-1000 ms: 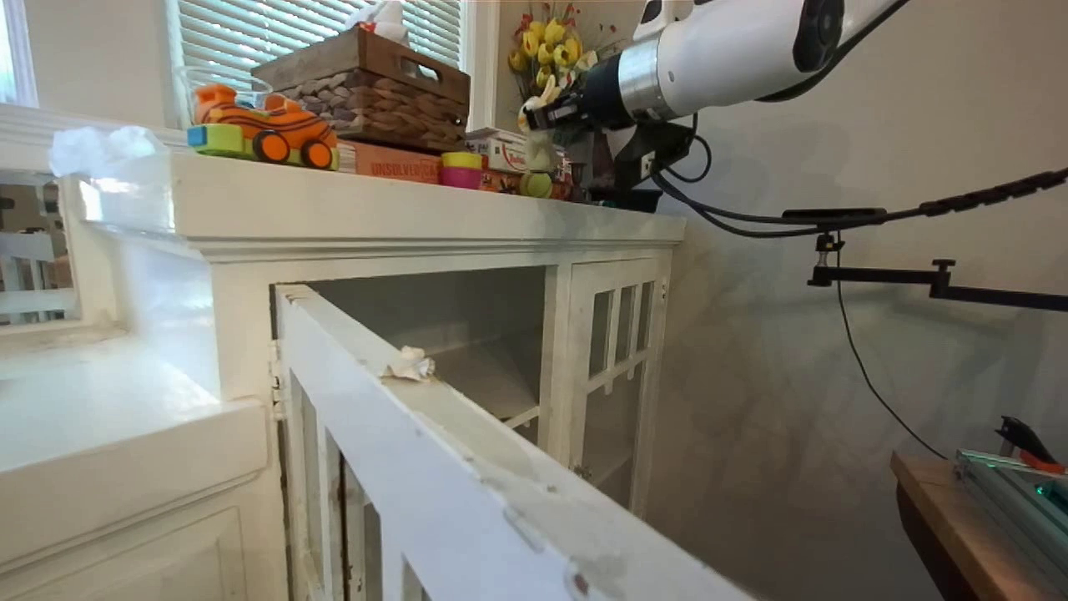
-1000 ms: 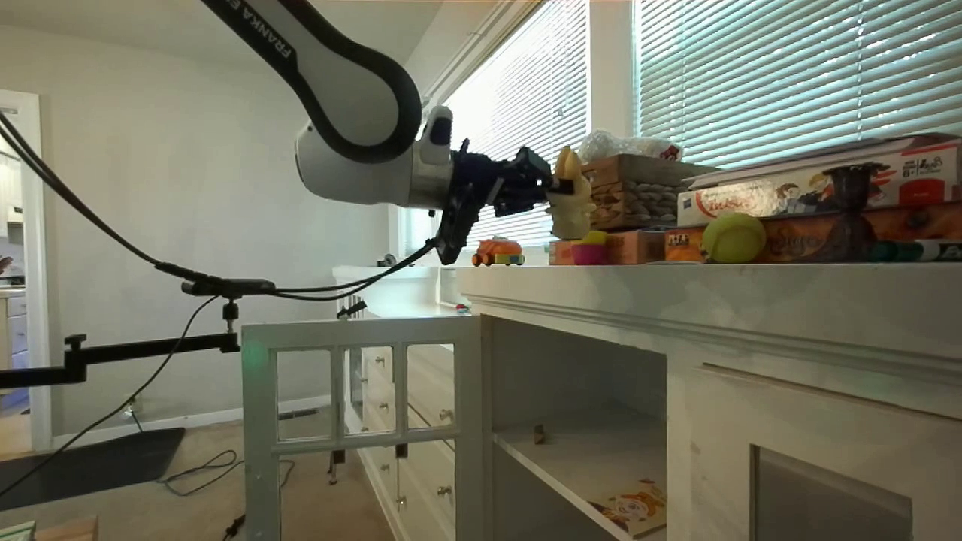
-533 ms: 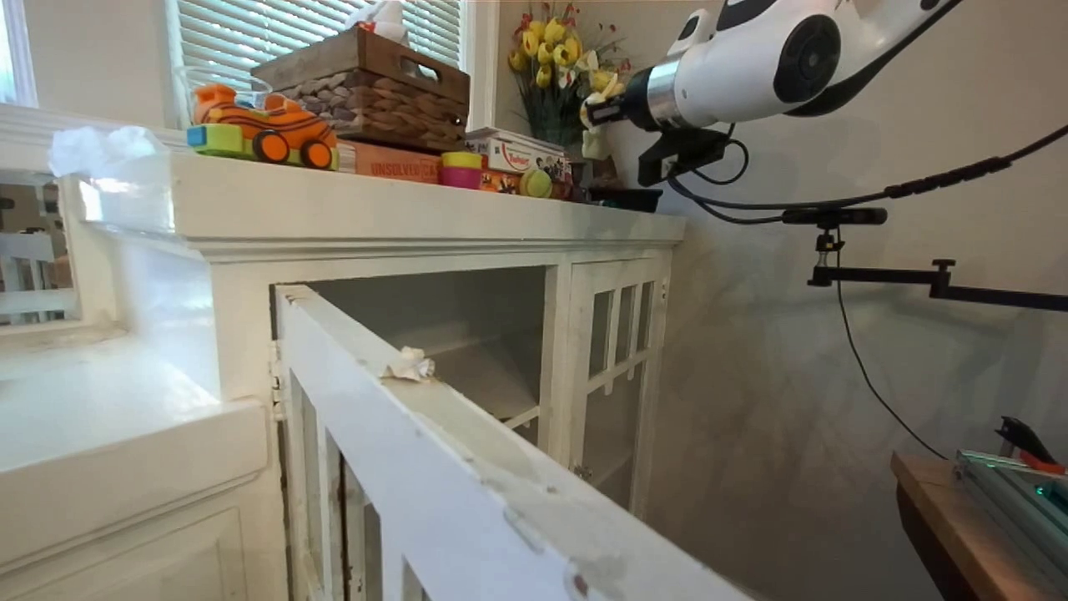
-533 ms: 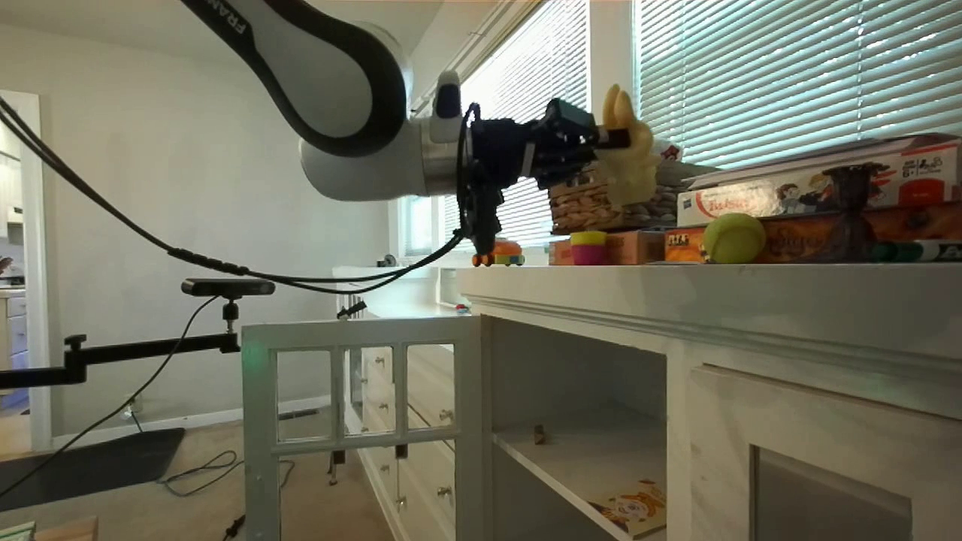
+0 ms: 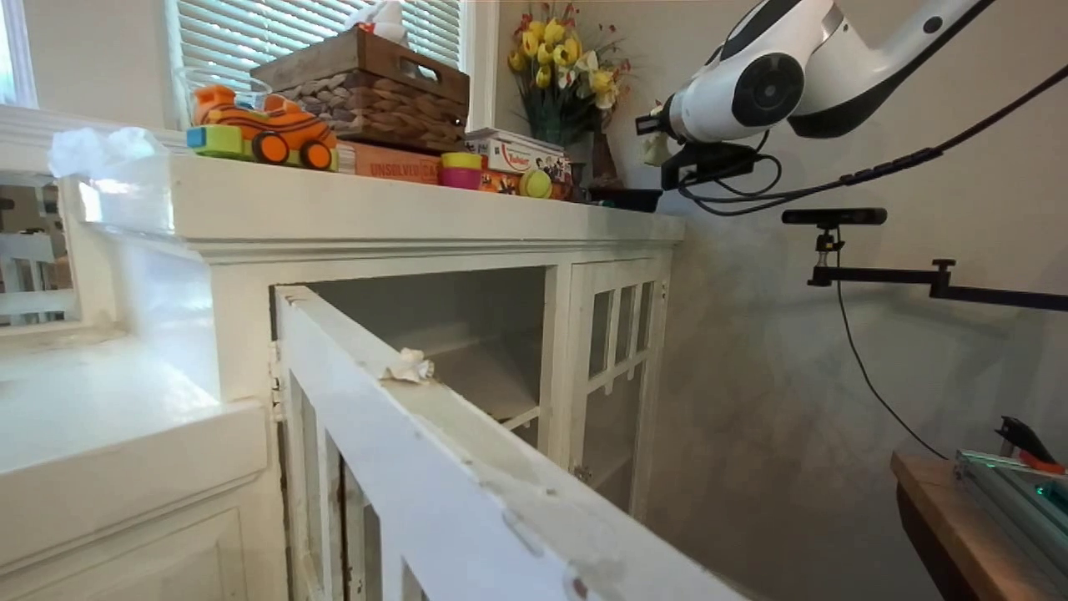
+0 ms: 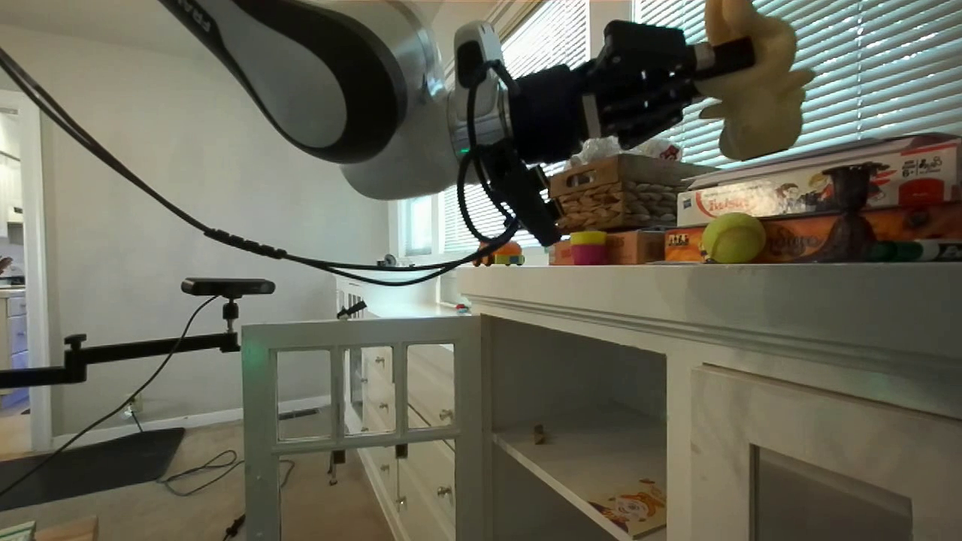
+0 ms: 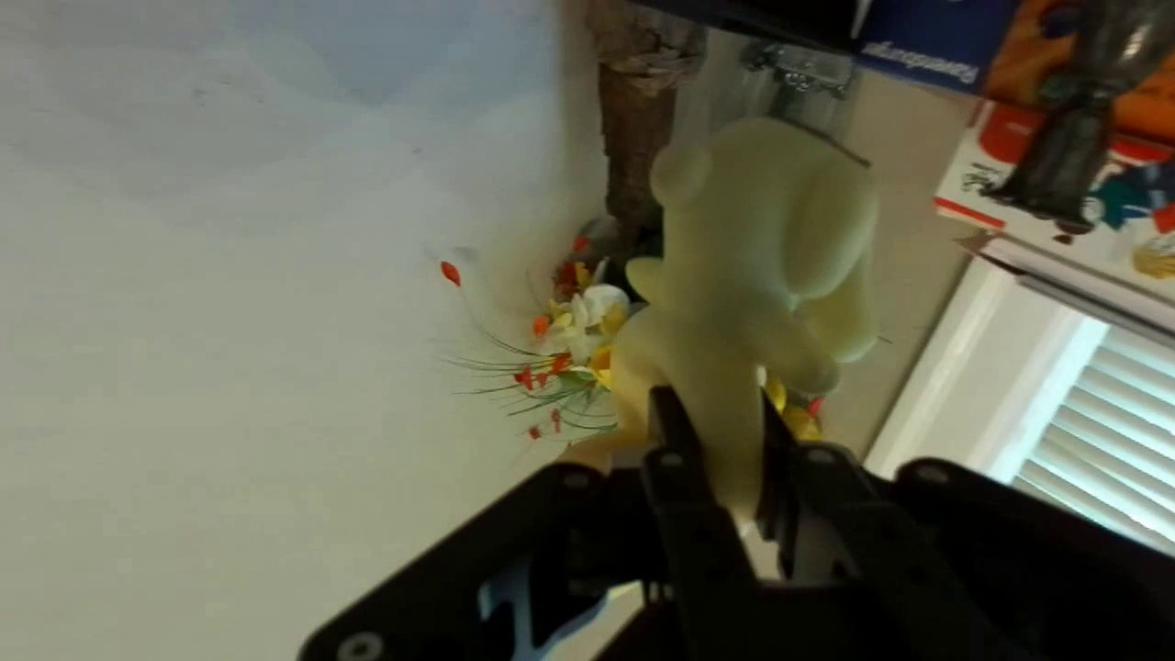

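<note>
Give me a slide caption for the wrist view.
The gripper clamps a pale bunny-shaped figure, flowers behind it, window blinds at the picture's lower right.

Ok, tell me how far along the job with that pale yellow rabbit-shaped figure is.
Done: the black robot hand grips the pale yellow rabbit-shaped figure, clear of the white painted cabinet. Under way: it is held roughly upright in mid-air. Left: probably setting it down and letting go, since only the hand supports it.
</note>
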Available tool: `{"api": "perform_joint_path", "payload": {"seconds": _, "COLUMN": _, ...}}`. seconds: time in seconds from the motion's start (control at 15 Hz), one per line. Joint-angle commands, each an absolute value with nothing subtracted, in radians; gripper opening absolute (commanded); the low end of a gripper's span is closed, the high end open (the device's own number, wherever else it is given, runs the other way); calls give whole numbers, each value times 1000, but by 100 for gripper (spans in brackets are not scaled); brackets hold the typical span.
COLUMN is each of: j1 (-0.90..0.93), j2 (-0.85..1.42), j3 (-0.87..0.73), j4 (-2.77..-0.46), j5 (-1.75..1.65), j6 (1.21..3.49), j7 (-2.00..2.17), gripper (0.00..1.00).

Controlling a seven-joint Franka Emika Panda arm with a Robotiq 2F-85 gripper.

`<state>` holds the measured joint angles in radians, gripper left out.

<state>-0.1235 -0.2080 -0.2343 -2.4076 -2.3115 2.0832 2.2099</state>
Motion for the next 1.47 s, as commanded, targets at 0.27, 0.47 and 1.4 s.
{"api": "perform_joint_path", "payload": {"seconds": 0.27, "j1": -154, "j2": -137, "j3": -255, "j4": -2320, "j5": -2239, "j6": 1996, "j7": 2217, "gripper": 4}}
{"api": "perform_joint_path", "payload": {"seconds": 0.47, "j1": -159, "j2": -155, "j3": -252, "j4": -2344, "j5": -2273, "j6": 2012, "j7": 2210, "gripper": 17}}
{"api": "perform_joint_path", "payload": {"seconds": 1.4, "j1": -217, "j2": -11, "j3": -307, "j4": -2116, "j5": -2264, "j6": 2191, "j7": 2271, "gripper": 4}}
